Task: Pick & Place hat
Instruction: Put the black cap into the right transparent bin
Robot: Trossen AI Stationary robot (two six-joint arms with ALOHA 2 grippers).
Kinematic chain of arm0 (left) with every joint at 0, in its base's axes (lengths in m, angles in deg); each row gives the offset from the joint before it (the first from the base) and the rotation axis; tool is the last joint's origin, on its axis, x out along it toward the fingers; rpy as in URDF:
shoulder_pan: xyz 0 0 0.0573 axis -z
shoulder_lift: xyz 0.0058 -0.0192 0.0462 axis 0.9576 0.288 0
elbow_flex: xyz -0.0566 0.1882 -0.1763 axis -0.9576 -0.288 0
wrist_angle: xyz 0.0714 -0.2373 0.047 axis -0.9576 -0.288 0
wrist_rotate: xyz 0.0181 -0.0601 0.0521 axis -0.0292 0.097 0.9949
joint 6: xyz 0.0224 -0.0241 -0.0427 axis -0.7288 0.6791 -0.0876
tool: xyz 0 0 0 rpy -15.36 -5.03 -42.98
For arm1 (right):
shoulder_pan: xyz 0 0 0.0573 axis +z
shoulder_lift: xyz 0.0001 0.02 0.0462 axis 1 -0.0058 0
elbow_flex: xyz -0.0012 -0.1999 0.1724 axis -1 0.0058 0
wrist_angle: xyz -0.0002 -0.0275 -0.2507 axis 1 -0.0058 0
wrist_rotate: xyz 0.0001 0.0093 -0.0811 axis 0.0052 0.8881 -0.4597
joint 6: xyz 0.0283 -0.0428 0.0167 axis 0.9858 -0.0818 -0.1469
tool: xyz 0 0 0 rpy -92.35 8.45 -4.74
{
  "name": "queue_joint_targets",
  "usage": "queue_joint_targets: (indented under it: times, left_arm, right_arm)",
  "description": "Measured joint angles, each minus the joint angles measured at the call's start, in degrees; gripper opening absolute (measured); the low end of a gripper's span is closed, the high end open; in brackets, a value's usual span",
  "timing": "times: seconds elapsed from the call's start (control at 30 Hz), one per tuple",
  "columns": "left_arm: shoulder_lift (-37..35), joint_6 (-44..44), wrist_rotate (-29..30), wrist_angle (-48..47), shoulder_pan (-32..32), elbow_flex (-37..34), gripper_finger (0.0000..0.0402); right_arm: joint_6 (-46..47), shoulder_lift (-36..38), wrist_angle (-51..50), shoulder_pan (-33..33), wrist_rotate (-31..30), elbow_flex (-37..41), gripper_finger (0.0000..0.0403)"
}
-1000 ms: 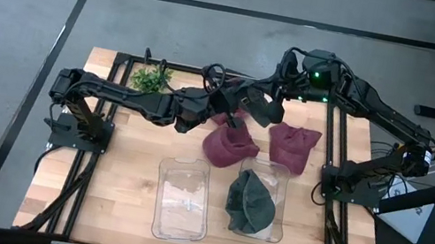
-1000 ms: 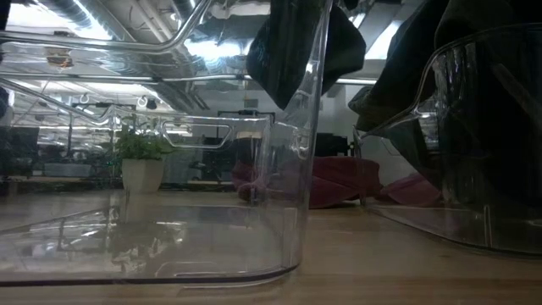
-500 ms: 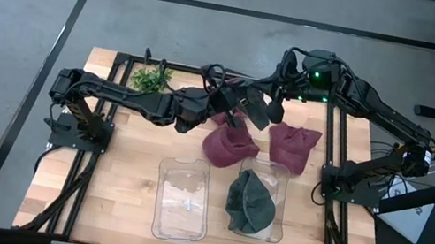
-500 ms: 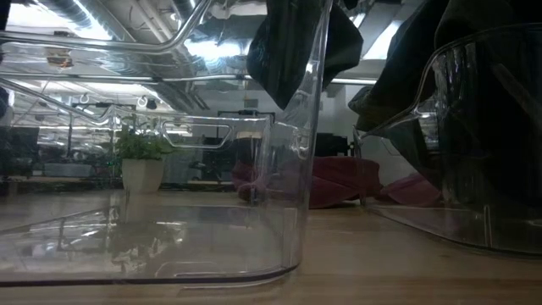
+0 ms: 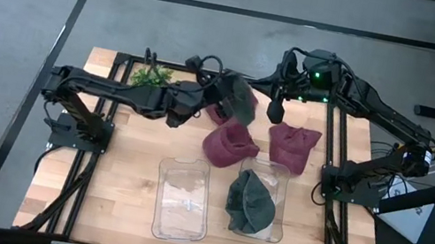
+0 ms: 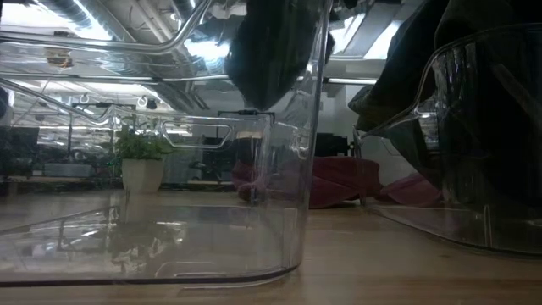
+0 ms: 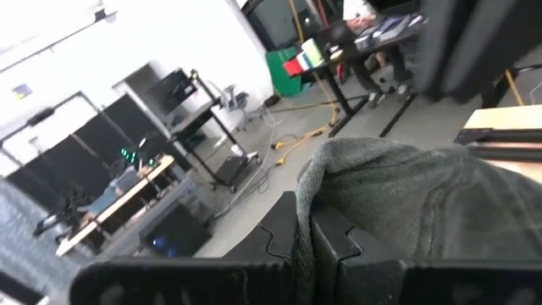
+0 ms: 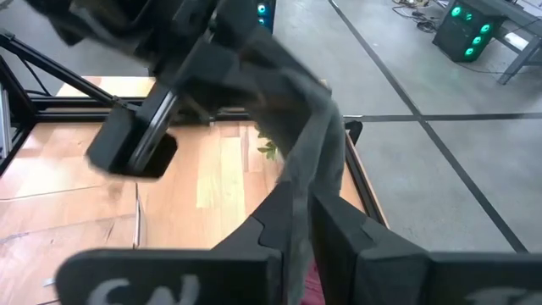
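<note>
Wooden table (image 5: 121,186) fills the centre of the overhead frame, its black rails framing two dark arms that meet near the upper middle. On its lower half stand two clear plastic bins side by side: the left bin (image 5: 182,199) with nothing visible inside, the right bin (image 5: 275,206) holding a dark green hat (image 5: 250,201). Just above the bins lie two maroon hats, one (image 5: 230,145) at centre frame and another (image 5: 292,145) to its right, near each other. A grey-green hat (image 5: 238,97) hangs in the air above them, toward the upper middle of the frame, pinched in the left gripper (image 5: 216,90), whose fingers are pressed together on the cloth's edge; the left wrist view shows the fabric (image 7: 406,207) clamped between the two dark fingers (image 7: 273,237). The right gripper (image 5: 275,107) sits just to the hat's right, and in the right wrist view the same cloth (image 8: 318,144) runs down between its fingers (image 8: 339,229), which stand only slightly apart around it. A small potted plant (image 5: 152,77) sits at the table's upper left edge. From the table-level camera, the hat (image 6: 269,51) dangles at top centre behind the clear bin wall (image 6: 292,169).
</note>
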Motion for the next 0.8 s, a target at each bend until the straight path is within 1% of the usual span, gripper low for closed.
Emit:
queue_joint_targets:
  times: [0.13,0.27,0.43,0.57,0.73,0.8]
  left_arm:
    - [-2.5,4.0,1.9,-5.2,-0.6,0.0,0.0003]
    - [-4.3,7.4,2.3,-8.5,-1.4,0.0,0.0003]
    - [-5.6,9.6,0.3,-8.6,-1.5,0.0,0.0003]
    - [-5.9,9.9,-1.1,-8.2,-1.3,0.0,0.0003]
    - [-5.9,9.9,-1.7,-7.3,-0.9,0.0,0.0003]
    - [-5.9,9.9,-2.8,-7.1,-0.9,0.0,0.0003]
  right_arm:
    - [0.3,1.2,0.0,0.0,0.0,0.0,0.0055]
    - [2.4,3.0,-0.6,0.7,-0.1,0.0,0.0098]
    - [5.7,3.3,-3.8,2.5,-0.2,0.0,0.0161]
    - [7.7,1.7,-4.3,4.6,-3.3,0.0,0.0205]
    - [9.3,-0.1,-1.8,7.2,-4.0,0.0,0.0246]
    - [9.4,-1.0,-1.8,8.4,-6.8,0.0,0.0254]
